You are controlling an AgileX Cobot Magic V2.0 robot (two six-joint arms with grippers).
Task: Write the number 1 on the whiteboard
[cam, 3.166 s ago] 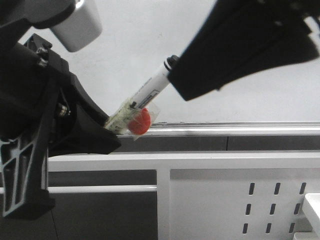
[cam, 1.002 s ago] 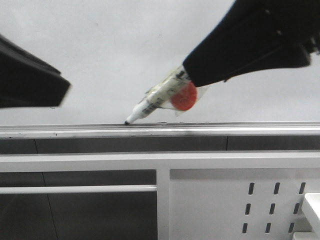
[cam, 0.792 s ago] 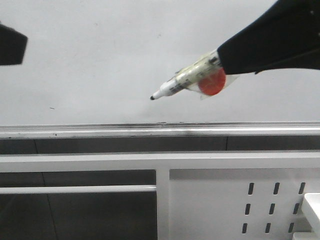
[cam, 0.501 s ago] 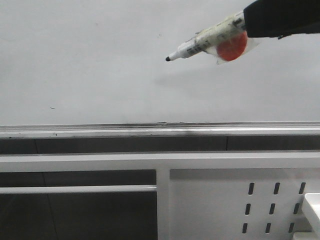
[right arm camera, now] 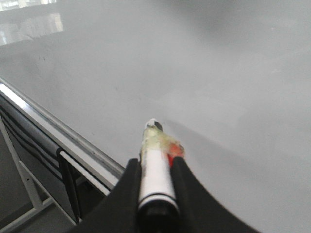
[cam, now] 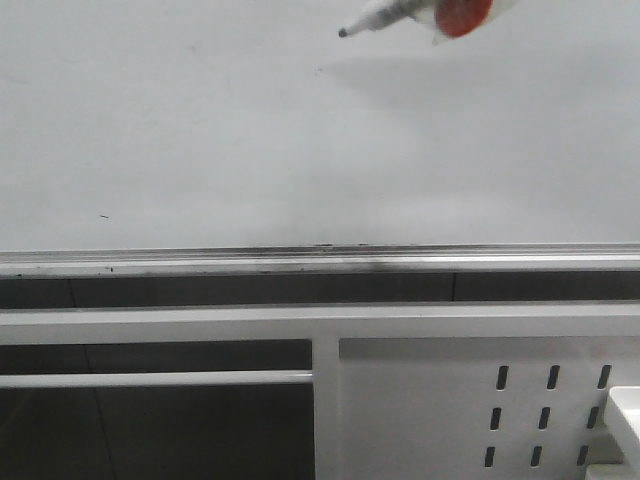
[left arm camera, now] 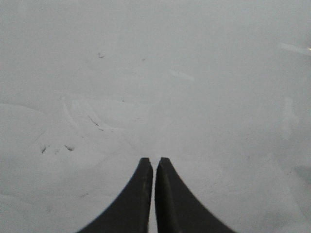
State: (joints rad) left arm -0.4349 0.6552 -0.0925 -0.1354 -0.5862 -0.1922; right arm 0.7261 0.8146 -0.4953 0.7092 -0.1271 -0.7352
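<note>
The right gripper reaches out over the whiteboard, jaws clamped on one marker pen whose black tip hangs near the board's top, just off its face. The left gripper faces the board with jaws together and empty. No number 1 shows; one tiny tick mark sits low left.

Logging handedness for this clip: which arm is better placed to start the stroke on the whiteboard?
The right. Its gripper is shut on the marker, tip bare and high over the whiteboard, which shows no long stroke yet. The left gripper is shut and empty.
</note>
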